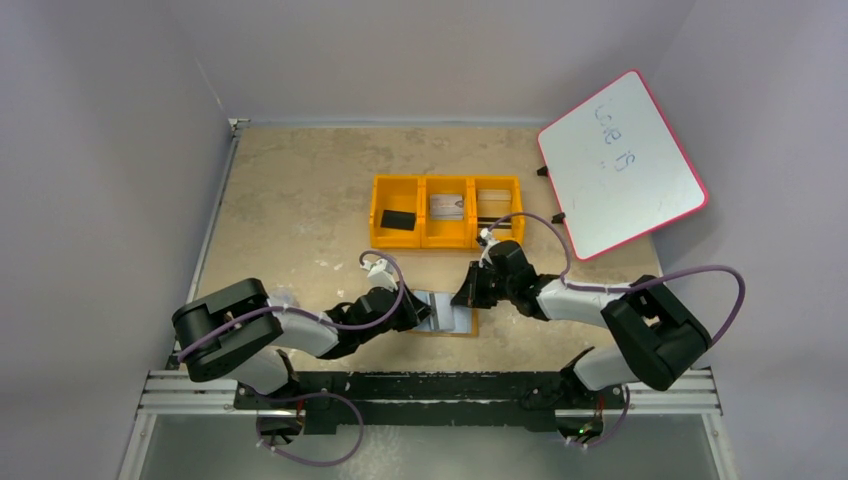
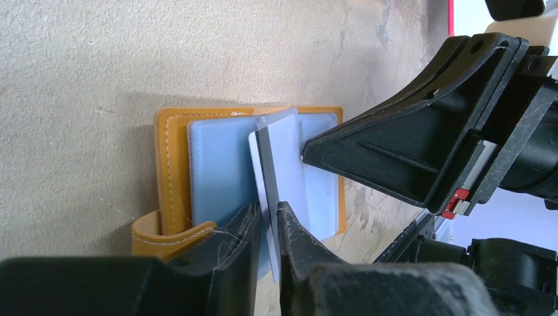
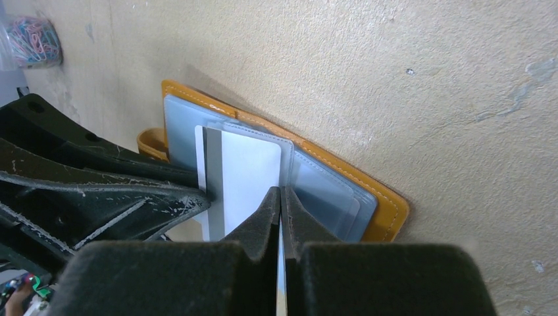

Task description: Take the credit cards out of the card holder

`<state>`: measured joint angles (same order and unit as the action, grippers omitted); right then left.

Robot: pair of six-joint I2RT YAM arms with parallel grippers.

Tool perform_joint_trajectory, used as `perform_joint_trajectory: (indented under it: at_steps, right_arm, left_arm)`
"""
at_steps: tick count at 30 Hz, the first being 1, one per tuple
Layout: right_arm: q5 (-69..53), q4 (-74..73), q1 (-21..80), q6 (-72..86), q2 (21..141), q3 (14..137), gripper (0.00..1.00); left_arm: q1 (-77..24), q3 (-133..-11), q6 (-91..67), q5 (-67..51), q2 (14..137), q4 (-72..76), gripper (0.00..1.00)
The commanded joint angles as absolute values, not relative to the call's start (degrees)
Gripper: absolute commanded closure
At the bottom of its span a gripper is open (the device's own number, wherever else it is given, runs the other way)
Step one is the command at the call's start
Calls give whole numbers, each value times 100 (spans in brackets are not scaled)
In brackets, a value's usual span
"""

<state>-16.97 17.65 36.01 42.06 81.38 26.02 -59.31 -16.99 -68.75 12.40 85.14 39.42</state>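
The tan card holder point(image 1: 455, 322) lies open on the table between both arms, its pale blue pockets up point(image 2: 217, 164) point(image 3: 329, 191). A white credit card point(image 2: 279, 158) with a dark stripe stands partly out of a pocket; it also shows in the right wrist view point(image 3: 247, 178). My left gripper point(image 1: 420, 312) point(image 2: 268, 220) is shut on the card's edge. My right gripper point(image 1: 466, 297) point(image 3: 281, 197) is shut on a thin clear pocket leaf of the holder, right beside the card. The two grippers nearly touch.
An orange three-compartment tray point(image 1: 447, 241) stands behind the holder, with a black block point(image 1: 397, 219) on the left and cards point(image 1: 446, 206) in the middle. A pink-rimmed whiteboard point(image 1: 620, 165) leans at the back right. A bag of coloured paper clips point(image 3: 33, 36) lies to the left.
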Motion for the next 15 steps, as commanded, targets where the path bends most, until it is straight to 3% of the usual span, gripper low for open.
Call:
perform_joint_trajectory:
  at_steps: [1,5,15]
  right_arm:
    - [-1336,1344,3614,4096,8297,2469,100]
    - [-1343,1345,3612,4083,8297,2479,100]
    - [-1336,1336,3618,4083,8317,2478,100]
  left_arm:
    - [-5941,-1696,-6733,1321,8459,4127,89]
    - [-5941,-1671,-6755,1318,8490,4213,100]
    - [-5941,-1610,-6663,1550,8094,3746,100]
